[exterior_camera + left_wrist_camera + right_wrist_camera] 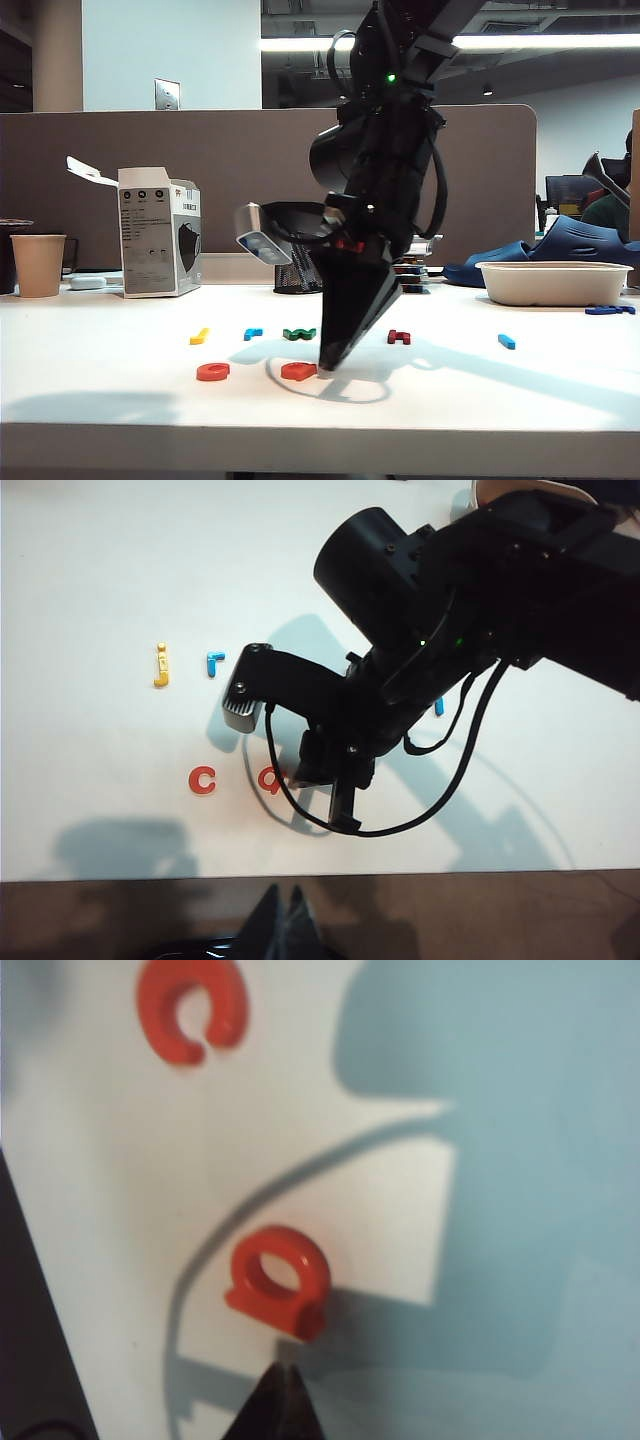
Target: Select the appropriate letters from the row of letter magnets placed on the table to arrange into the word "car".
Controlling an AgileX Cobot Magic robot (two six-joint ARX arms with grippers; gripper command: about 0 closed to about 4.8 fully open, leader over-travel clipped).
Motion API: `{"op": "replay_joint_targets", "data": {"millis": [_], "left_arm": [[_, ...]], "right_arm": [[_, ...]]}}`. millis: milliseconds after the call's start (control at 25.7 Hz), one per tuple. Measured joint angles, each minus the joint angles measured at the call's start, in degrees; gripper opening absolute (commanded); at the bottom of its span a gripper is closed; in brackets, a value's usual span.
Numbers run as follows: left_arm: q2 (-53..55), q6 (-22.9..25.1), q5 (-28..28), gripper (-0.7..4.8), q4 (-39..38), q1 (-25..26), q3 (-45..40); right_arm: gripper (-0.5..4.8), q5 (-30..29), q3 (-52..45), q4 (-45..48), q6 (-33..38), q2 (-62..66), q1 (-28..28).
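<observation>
Two orange-red letters lie side by side near the front of the table [520,395]: a "c" [213,372] [203,780] [190,1010] and an "a" [298,371] [269,778] [278,1282]. Behind them runs the row of letter magnets, with the blue hooked "r" [253,333] [214,663] second from its left end. My right gripper [328,366] [285,1372] is shut and empty, pointing down, its tip at the table right beside the "a". My left gripper [283,908] is shut and empty off the table's front edge, apart from all letters.
Also in the row are a yellow letter [199,336], a green one [299,334], a dark red one [399,337] and a blue bar [507,341]. At the back stand a paper cup [38,264], a grey box [158,245], a mesh pot [298,272] and a white tray [552,283].
</observation>
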Motion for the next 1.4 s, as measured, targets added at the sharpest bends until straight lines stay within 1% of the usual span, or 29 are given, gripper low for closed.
{"op": "replay_joint_targets", "data": {"millis": [78,1012,1051,1168,1401], "left_arm": [[0.0,0.0,0.0,-0.05,0.0,0.0,0.0],[0.0,0.0,0.0,-0.05,0.0,0.0,0.0],[0.0,0.0,0.0,-0.05,0.0,0.0,0.0],[0.0,0.0,0.0,-0.05,0.0,0.0,0.0],[0.0,0.0,0.0,-0.05,0.0,0.0,0.0]], "right_arm": [[-0.04,-1.1,0.0,0.8,0.0,0.0,0.1],[-0.04,-1.2,0.0,2.6,0.0,0.7,0.0],[-0.03,-1.1,0.0,2.5,0.0,0.7,0.0],[-0.02,3.8,0.3,1.9,0.0,0.3,-0.5],[-0.01,5.0,0.3,1.9,0.0,-0.1,-1.9]]}}
